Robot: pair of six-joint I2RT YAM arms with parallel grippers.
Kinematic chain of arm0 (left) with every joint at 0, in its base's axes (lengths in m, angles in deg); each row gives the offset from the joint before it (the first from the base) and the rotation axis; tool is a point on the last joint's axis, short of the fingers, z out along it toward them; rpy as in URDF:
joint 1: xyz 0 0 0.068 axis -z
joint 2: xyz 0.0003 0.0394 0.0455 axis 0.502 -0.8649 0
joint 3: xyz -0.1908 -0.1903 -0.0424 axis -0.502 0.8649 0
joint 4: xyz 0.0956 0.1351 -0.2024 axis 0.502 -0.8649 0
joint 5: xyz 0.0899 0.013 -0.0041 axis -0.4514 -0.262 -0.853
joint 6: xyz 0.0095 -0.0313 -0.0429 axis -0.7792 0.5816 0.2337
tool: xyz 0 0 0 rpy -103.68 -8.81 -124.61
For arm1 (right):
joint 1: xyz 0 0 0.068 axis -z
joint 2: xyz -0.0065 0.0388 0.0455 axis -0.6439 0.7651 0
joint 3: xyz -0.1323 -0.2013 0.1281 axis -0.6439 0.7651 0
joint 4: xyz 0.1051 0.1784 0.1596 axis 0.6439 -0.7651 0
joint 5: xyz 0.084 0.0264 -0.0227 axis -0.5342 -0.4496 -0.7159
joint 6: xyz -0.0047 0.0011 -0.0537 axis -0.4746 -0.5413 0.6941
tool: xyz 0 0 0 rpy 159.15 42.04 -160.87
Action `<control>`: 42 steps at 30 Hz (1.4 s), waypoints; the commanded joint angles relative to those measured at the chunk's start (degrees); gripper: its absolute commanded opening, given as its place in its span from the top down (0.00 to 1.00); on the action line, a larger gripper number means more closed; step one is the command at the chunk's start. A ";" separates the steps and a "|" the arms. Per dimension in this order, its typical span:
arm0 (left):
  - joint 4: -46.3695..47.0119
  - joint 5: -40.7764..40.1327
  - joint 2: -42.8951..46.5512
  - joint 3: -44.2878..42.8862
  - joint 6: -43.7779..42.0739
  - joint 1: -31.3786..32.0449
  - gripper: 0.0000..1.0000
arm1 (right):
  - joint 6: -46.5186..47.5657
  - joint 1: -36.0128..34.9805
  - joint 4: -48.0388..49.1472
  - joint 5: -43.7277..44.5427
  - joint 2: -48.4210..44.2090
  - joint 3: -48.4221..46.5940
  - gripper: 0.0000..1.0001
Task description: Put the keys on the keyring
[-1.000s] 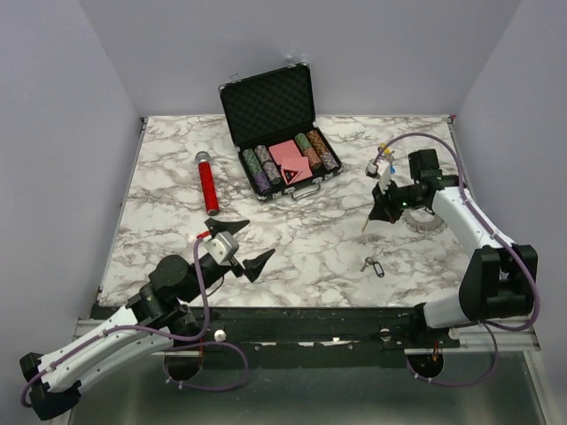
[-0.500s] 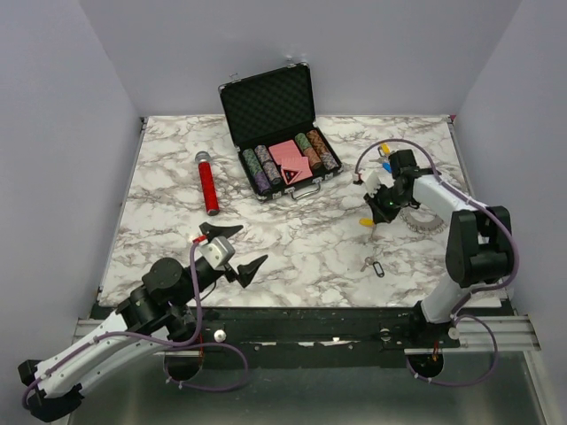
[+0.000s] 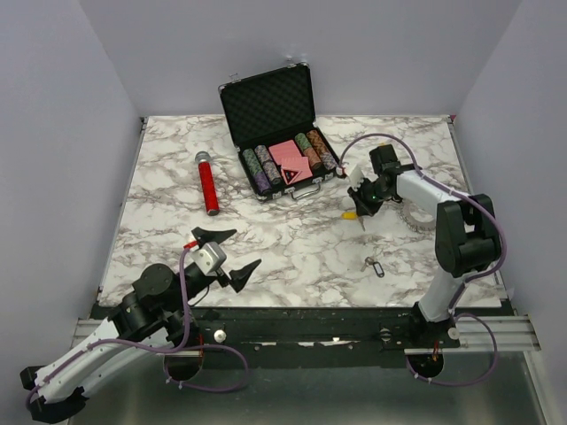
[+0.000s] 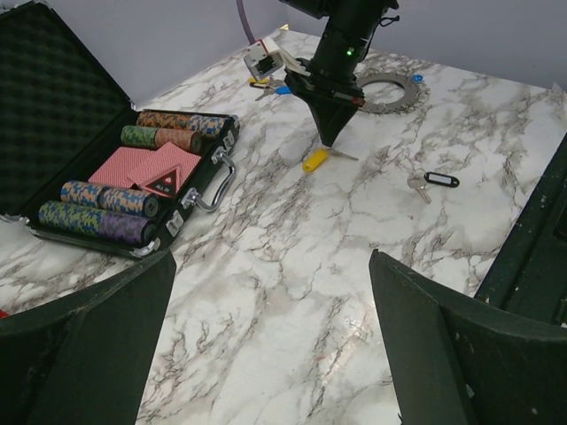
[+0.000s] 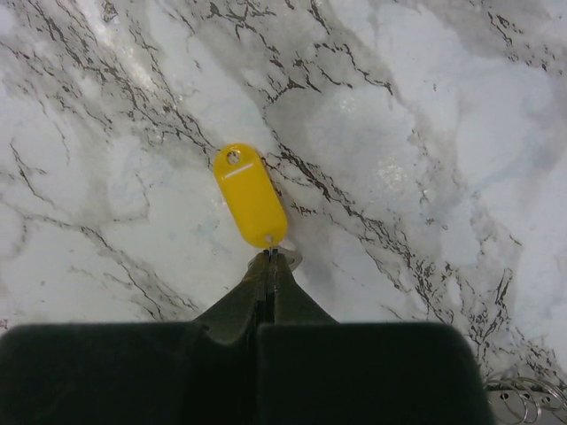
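Observation:
My right gripper (image 3: pixel 361 212) points down at the table, shut on the small ring of the yellow-tagged key (image 3: pixel 352 214). In the right wrist view the fingertips (image 5: pixel 270 258) pinch right at the end of the yellow tag (image 5: pixel 250 195), which lies flat on the marble. The keyring (image 3: pixel 415 220), a toothed silver wheel, lies to the right, partly under that arm; it shows in the left wrist view (image 4: pixel 387 91). A black-tagged key (image 3: pixel 375 265) lies nearer the front edge. My left gripper (image 3: pixel 227 254) is open and empty, at the near left.
An open black poker-chip case (image 3: pixel 283 159) with chips and cards stands at the back middle. A red cylinder with a silver head (image 3: pixel 206 183) lies at the back left. Small blue and yellow bits (image 4: pixel 270 86) lie beyond the right gripper. Grey walls enclose the table.
My right gripper has moved left, away from the keyring, taking the yellow-tagged key with it. My left arm has drawn back a little toward the near left, still open.

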 commanded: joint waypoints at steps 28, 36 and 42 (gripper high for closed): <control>-2.04 2.11 0.50 -0.98 0.52 0.26 0.01 | 9.10 5.55 -13.67 6.87 -7.92 0.84 0.99; -2.04 2.03 -0.38 -0.97 0.35 0.26 0.01 | 3.39 -0.07 -7.95 5.46 1.32 -5.22 0.99; -1.95 2.29 -0.82 -0.98 0.08 0.26 0.01 | 2.24 -2.01 -7.25 4.84 5.54 -7.87 0.99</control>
